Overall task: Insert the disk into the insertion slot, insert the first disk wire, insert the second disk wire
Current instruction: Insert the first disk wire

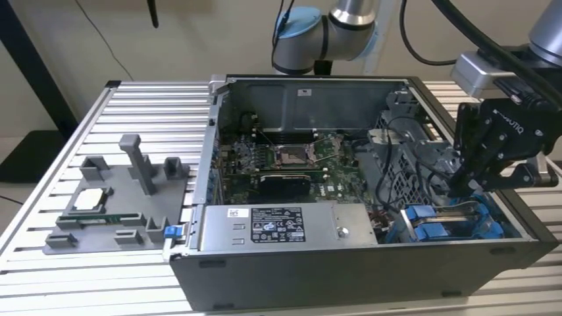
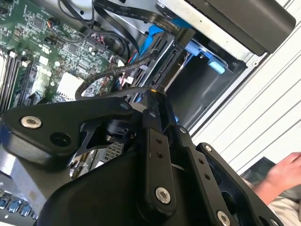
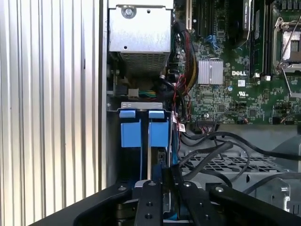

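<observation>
Now, the disk (image 3: 130, 134) sits down in the insertion slot (image 1: 496, 227) with its blue carrier tabs showing, so the work looks to be at the wire stage. The gripper (image 1: 457, 187) hangs right over the bay, fingers (image 3: 149, 197) pressed close together; whether they pinch a plug cannot be told. A braided black cable (image 2: 113, 75) runs toward the disk's port edge, and seating a plug there calls for a square, gentle push. Loose black cables (image 3: 211, 150) crowd beside the bay, the power-supply box (image 1: 272, 227) flanks it, and a person's hand (image 2: 284, 172) rests outside the case.
</observation>
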Robot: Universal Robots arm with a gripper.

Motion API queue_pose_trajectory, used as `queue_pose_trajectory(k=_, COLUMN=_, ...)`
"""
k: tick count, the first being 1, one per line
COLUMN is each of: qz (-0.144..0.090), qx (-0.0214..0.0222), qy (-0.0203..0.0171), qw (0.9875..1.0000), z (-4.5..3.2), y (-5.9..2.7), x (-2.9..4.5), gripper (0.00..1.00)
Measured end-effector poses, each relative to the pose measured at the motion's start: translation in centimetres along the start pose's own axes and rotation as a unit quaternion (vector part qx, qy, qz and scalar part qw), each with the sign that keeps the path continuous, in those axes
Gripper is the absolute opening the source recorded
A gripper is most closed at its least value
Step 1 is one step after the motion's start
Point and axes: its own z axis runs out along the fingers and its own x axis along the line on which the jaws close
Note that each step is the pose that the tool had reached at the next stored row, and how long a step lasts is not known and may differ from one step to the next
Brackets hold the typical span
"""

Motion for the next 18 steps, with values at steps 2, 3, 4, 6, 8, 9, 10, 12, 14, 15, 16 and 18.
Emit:
queue_pose_trajectory(k=2, qz=0.000, qx=0.0000, qy=0.0001, qw=1.0000, z=0.13, y=-0.12, x=0.02, gripper=0.00)
queue_pose_trajectory(k=3, qz=0.000, qx=0.0000, qy=0.0001, qw=1.0000, z=0.20, y=-0.22, x=0.05, gripper=0.00)
queue_pose_trajectory(k=4, qz=0.000, qx=0.0000, qy=0.0001, qw=1.0000, z=0.27, y=-0.33, x=0.07, gripper=0.00)
queue_pose_trajectory(k=6, qz=0.000, qx=0.0000, qy=0.0000, qw=1.0000, z=0.42, y=-0.56, x=0.11, gripper=0.00)
queue_pose_trajectory(k=8, qz=0.000, qx=0.0000, qy=-0.0001, qw=1.0000, z=0.54, y=-0.77, x=0.14, gripper=0.00)
queue_pose_trajectory(k=9, qz=0.000, qx=0.0000, qy=0.0000, qw=1.0000, z=0.55, y=-0.84, x=0.15, gripper=0.00)
queue_pose_trajectory(k=10, qz=0.000, qx=0.0000, qy=0.0001, qw=1.0000, z=0.54, y=-0.85, x=0.16, gripper=0.00)
queue_pose_trajectory(k=12, qz=0.000, qx=0.0000, qy=0.0001, qw=1.0000, z=0.54, y=-0.85, x=0.16, gripper=0.00)
queue_pose_trajectory(k=14, qz=0.000, qx=0.0000, qy=0.0001, qw=1.0000, z=0.55, y=-0.86, x=0.16, gripper=0.00)
queue_pose_trajectory(k=15, qz=0.000, qx=0.0000, qy=0.0000, qw=1.0000, z=0.55, y=-0.86, x=0.16, gripper=0.00)
queue_pose_trajectory(k=16, qz=0.000, qx=0.0000, qy=0.0001, qw=1.0000, z=0.56, y=-0.87, x=0.16, gripper=0.00)
queue_pose_trajectory(k=18, qz=0.000, qx=0.0000, qy=-0.0001, qw=1.0000, z=0.63, y=-0.94, x=0.16, gripper=0.00)
